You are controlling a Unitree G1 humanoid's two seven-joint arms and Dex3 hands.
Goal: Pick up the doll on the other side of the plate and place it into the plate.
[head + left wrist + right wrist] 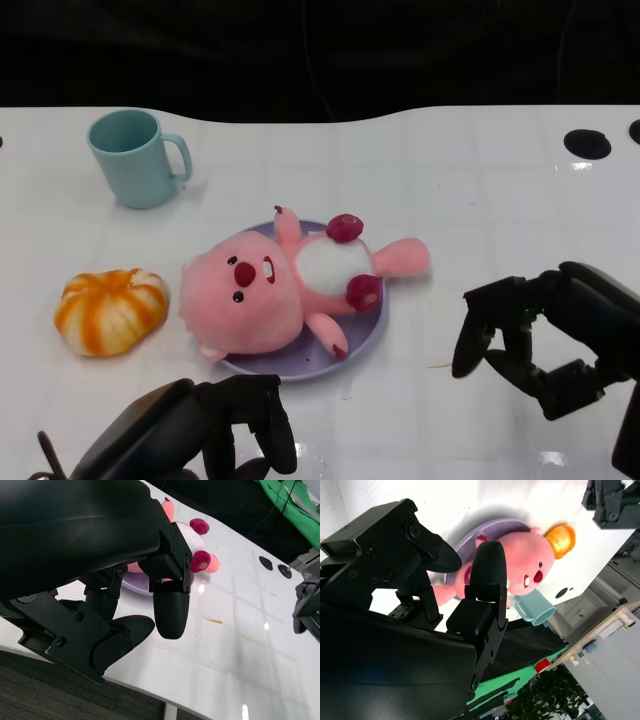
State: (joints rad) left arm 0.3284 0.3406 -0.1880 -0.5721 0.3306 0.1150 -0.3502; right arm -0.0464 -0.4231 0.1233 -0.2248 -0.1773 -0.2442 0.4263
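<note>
From my head view I see the pink plush doll lying on its back across the lavender plate, head toward the robot's left and hanging over the plate's rim, its tail stretched out past the rim on the right. The plate sits on the white counter. A teal mug stands upright well apart at the far left, and an orange-and-white pumpkin rests just beside the doll's head on the left. My right hand hovers off to the right of the plate, near it but touching neither plate nor doll; its fingers are closing and hold nothing. My left hand sits at the near edge, just in front of the plate, also holding nothing; its fingers are parted, with bare counter showing between them in the left wrist view. In the right wrist view the doll's face, the plate edge, the mug and the pumpkin all show beyond the right hand's fingers, with the fingers overlapping the doll in the picture.
</note>
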